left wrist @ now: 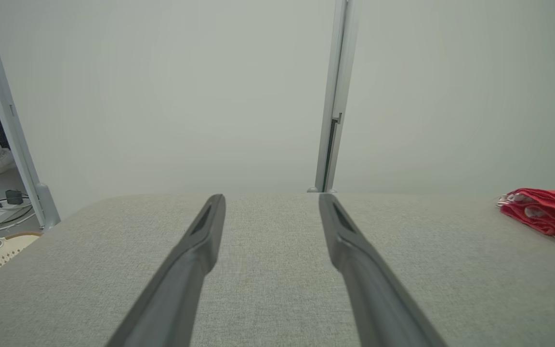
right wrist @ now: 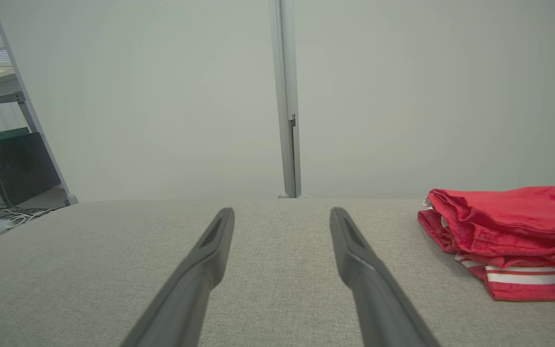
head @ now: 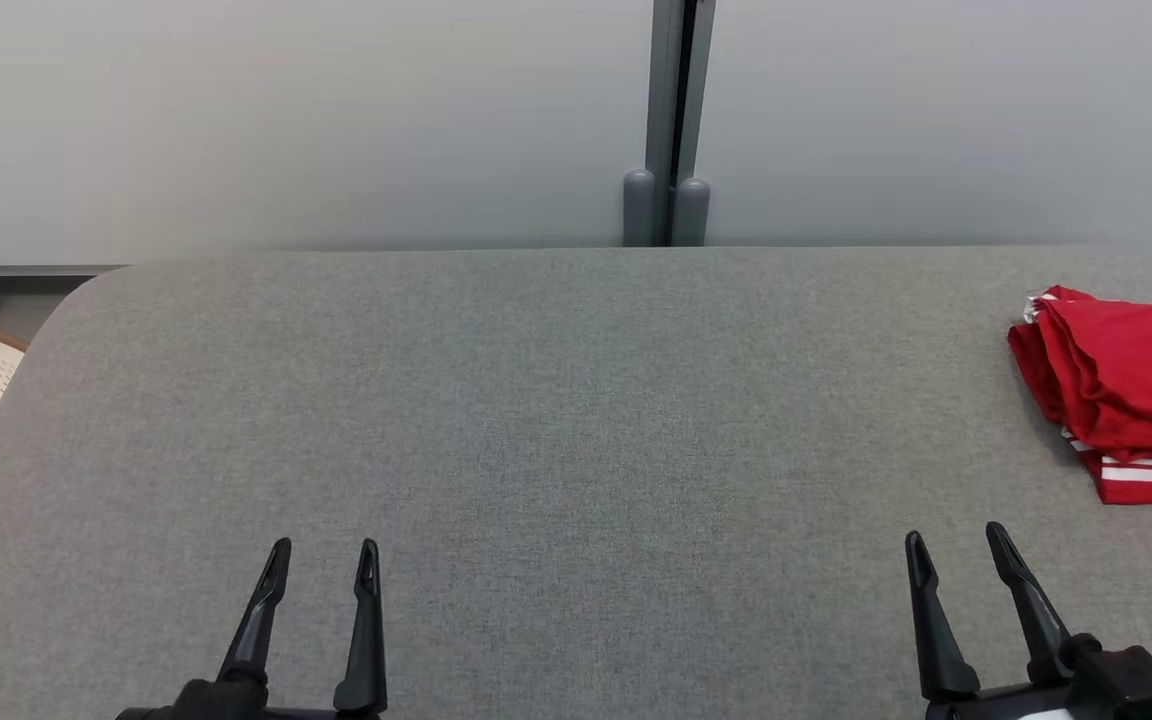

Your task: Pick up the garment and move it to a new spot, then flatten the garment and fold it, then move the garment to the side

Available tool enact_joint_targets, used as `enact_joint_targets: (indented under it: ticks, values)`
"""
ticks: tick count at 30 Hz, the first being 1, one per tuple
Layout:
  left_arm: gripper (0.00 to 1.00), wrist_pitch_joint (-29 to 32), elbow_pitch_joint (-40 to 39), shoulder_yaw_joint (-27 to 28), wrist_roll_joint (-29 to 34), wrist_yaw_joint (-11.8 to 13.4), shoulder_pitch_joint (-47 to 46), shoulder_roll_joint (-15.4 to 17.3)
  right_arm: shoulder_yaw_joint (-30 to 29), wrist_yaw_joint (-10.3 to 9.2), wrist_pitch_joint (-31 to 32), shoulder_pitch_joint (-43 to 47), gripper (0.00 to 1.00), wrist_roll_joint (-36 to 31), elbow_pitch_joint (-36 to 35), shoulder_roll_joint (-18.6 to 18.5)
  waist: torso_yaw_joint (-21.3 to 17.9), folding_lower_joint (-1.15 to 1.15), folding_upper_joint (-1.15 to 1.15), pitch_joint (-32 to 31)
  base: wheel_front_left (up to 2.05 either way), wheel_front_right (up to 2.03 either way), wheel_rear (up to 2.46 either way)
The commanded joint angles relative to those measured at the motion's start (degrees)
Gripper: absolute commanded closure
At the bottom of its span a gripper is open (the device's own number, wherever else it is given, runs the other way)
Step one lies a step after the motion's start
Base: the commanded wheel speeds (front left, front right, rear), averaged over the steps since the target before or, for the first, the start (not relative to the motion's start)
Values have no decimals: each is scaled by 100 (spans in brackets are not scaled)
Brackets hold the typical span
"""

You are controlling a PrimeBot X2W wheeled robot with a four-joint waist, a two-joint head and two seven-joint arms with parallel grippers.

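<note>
Grey table | garment red, white-striped, folded | left end effector apart | right end effector apart

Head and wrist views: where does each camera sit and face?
Head view: on the head, facing forward and down at the grey table; left gripper and right gripper show, open.
Left wrist view: on that wrist, facing along its fingers across the table to the wall.
Right wrist view: likewise, along its own fingers.
All share the red garment at right.
</note>
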Motion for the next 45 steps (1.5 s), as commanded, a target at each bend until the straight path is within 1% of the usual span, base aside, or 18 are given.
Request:
enact_joint_targets:
  ticks: [1,11,12,15,19,20,21,29,30,45]
  values:
    - [0,-26,26,-2,43,-5,18,16,3,-3,-2,-51,0,7,-15,-9,-2,0,0,-18,0,0,0]
    - [0,-26,161,-51,82,-15,34,15,-37,-3,-2,19,0,-31,-58,-19,45,0,0,-82,0,0,0]
    - [100,-1,168,-48,58,1,14,-2,-28,0,0,3,100,-27,-27,-2,45,0,0,-83,0,0,0]
    - [100,17,218,-75,-35,-5,64,-9,-5,0,1,37,100,64,25,10,44,0,0,-83,0,0,0]
    - [100,98,218,-13,-572,-35,-5,22,-43,0,96,-21,100,603,41,-12,35,0,0,-77,0,0,0]
    - [100,98,218,-13,-572,-35,-5,22,-43,0,96,-21,100,603,41,-12,35,0,0,-77,0,0,0]
    - [100,124,239,3,-701,-49,-33,34,-53,0,122,-46,100,731,58,-22,33,0,0,-76,0,0,0]
    - [100,296,442,93,-1637,-189,-247,101,-114,0,302,-222,100,1668,183,-78,16,0,0,-67,0,0,0]
    - [100,337,489,114,-1854,-223,-295,113,-129,0,344,-257,100,1883,207,-87,12,0,0,-65,0,0,0]
    - [100,618,764,275,-3310,-431,-602,183,-253,0,641,-485,100,3334,354,-137,-20,0,0,-48,0,0,0]
